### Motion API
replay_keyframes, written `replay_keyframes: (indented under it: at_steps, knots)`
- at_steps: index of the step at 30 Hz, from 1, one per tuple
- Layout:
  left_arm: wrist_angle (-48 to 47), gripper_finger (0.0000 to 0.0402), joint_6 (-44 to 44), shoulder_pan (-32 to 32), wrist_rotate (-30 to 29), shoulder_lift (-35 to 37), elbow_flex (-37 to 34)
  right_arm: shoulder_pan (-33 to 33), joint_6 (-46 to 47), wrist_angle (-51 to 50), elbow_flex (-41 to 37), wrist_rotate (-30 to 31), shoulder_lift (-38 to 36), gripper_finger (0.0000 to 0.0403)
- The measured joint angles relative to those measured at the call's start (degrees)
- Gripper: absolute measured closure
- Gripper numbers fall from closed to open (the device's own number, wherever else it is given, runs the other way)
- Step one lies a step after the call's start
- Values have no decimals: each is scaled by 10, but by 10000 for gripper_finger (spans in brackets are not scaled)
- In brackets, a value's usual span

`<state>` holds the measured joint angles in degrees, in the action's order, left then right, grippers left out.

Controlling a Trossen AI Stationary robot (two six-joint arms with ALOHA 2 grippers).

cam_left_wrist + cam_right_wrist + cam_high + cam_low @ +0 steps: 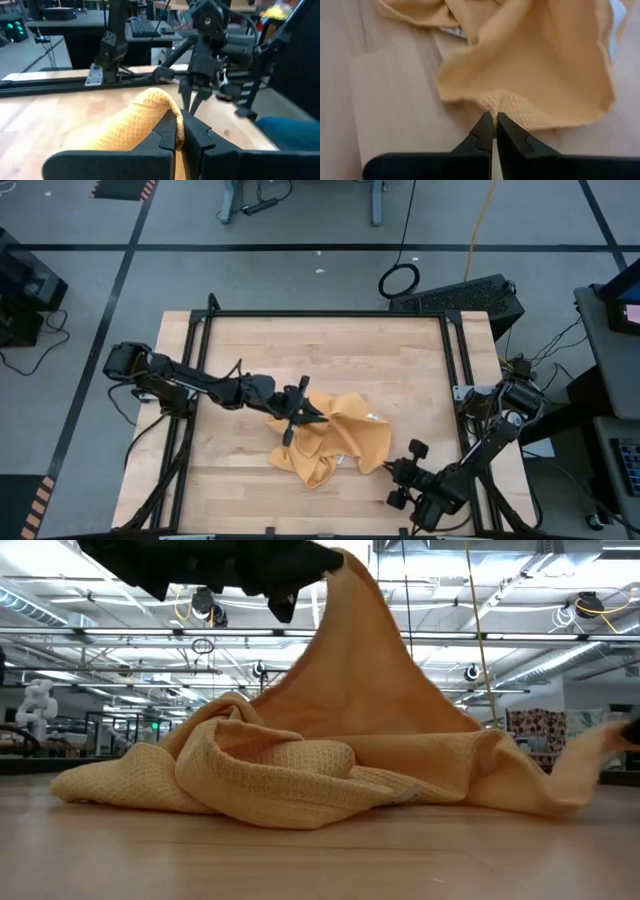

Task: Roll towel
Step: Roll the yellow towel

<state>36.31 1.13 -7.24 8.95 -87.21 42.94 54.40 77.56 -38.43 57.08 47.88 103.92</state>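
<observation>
The towel (330,442) lies bunched on the table's (350,350) near middle. The left gripper (297,416) pinches its left part up. The right gripper (494,119) pinches its right edge, fingers closed.

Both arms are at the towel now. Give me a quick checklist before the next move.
1. Left gripper shut on the towel: ok, a fold is pinched and lifted into a peak.
2. Right gripper shut on the towel's edge: ok, fingers closed on the hem.
3. Towel flat enough to roll: not ok, it lies crumpled in a heap.
4. Towel fully on the table: not ok, part of it is held up.
5. Grippers apart from each other: ok, they hold opposite sides.
6. Which corners are held: cannot tell.
</observation>
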Motion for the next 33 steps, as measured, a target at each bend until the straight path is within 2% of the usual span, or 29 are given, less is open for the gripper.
replay_keyframes:
  at_steps: [10, 26, 29, 33]
  knots:
    - [101, 391, 46, -39, -28, -127, 17, -47, -143, 123, 0, 15, 3, 399]
    - [106, 390, 118, -70, -32, -316, 184, -74, -198, 140, 0, 28, 3, 399]
    - [107, 377, 141, -72, -29, -336, 202, -70, -199, 138, 0, 25, 3, 399]
    - [101, 327, 160, -72, -19, -336, 204, -67, -198, 136, 0, -6, 3, 399]
